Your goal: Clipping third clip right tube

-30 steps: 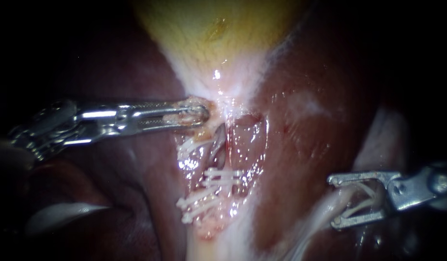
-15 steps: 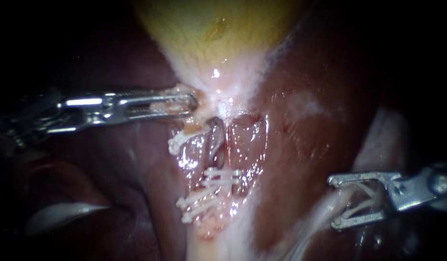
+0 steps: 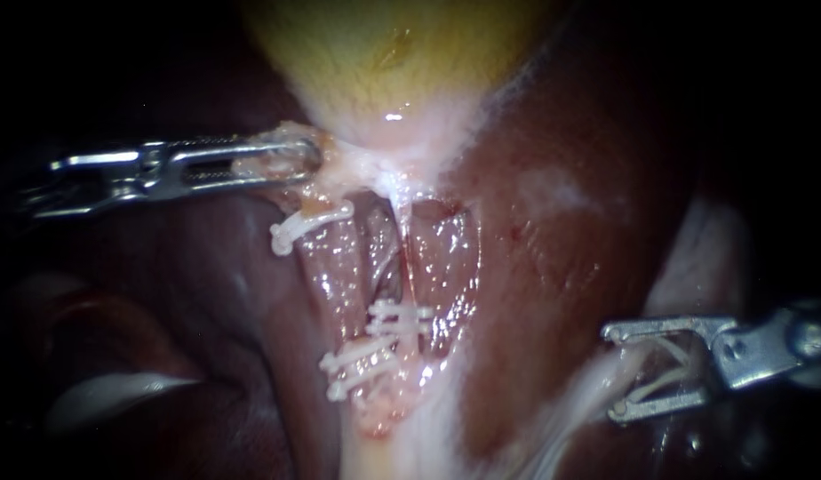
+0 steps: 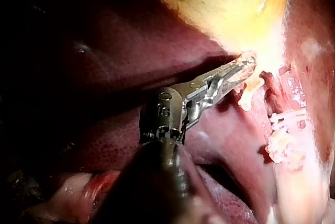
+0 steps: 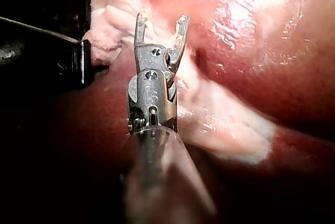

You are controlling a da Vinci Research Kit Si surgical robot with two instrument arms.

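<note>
Endoscope view: the right tube (image 3: pixel 409 267) runs top to bottom at centre, with two white clips (image 3: pixel 402 318) across its lower part. The right instrument (image 3: pixel 610 372) sits well apart at lower right. Its jaws are spread and point left, roughly square to the tube. Pale strands show in the gap; clip or tissue, I cannot tell. The left instrument (image 3: pixel 299 162), nearer the tube, pinches pale tissue just below the gallbladder (image 3: pixel 384 62).
</note>
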